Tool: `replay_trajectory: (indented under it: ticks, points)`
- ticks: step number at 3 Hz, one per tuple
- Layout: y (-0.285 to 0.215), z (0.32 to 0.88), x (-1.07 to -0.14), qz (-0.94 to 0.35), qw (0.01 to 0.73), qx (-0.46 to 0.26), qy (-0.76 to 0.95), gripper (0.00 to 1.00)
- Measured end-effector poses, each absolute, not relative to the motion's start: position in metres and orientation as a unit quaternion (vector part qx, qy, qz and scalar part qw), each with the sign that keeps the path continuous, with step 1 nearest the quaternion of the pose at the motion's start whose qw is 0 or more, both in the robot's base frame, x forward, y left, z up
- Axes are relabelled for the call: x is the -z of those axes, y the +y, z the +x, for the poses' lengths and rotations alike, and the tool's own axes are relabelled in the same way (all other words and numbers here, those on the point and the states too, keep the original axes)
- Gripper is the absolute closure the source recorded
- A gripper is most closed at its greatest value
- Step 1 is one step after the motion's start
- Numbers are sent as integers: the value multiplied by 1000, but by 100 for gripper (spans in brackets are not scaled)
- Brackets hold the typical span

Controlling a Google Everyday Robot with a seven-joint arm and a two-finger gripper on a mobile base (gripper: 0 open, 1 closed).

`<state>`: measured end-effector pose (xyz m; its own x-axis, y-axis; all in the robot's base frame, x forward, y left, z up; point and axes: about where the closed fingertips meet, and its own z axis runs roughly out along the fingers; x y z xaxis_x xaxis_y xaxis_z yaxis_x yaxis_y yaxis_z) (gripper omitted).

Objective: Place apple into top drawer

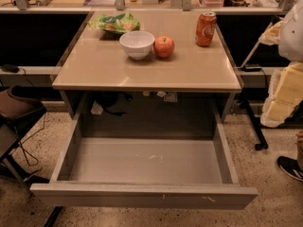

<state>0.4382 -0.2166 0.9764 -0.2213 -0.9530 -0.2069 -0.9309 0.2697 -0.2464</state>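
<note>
The red-orange apple (164, 47) sits on the beige tabletop, touching the right side of a white bowl (137, 44). The top drawer (142, 196) is pulled fully open below the table's front edge, and its grey floor is bare. My arm and gripper (283, 94) show as a white and pale yellowish shape at the right edge, beside the table, well right of the apple and above the floor. It holds nothing that I can see.
A red soda can (205, 28) stands at the table's back right. A green chip bag (116, 22) lies behind the bowl. A dark chair (16, 110) is at the left. A person's shoe (289, 167) is at the lower right.
</note>
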Motion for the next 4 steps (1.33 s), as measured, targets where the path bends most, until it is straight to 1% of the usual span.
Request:
replay_trajectory:
  ticks: [1,2,3,4]
  points:
    - [-201,458,-978,-616,164,31,770,0]
    - [-201,458,-978,-616,164,30,770,0]
    - [-195,483,-980,-637,182,11,749,0]
    - [-164,538,-960,-679,167,-40,713,0]
